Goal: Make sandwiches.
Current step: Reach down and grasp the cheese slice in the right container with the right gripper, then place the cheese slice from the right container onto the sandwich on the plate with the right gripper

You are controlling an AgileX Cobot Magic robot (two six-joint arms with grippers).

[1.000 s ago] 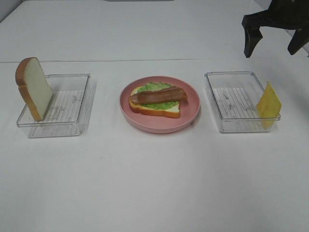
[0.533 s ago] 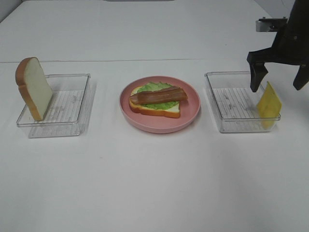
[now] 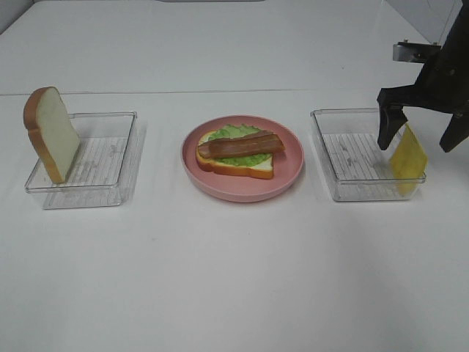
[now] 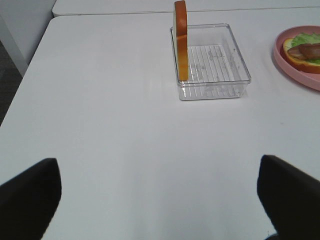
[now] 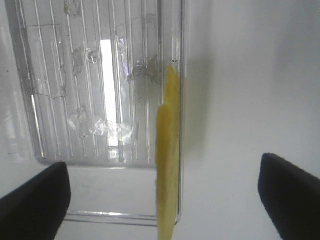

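The half-built sandwich (image 3: 236, 152) (brown-crusted white bread, green lettuce, a bacon strip) sits on the round pink plate (image 3: 242, 192) mid-table. Its next layer, the thin yellow cheese square (image 3: 407, 160), leans on edge against the outer wall of the right-hand clear plastic tray (image 3: 366, 196); it looks light, bendy and a bit slick, so I'd pinch gently across its flat faces near the top edge. Compared with a second ago, the right gripper (image 3: 415, 144) has dropped from up high to straddle the cheese, spread wide and empty, while the left gripper (image 4: 160, 200) hangs wide open holding nothing.
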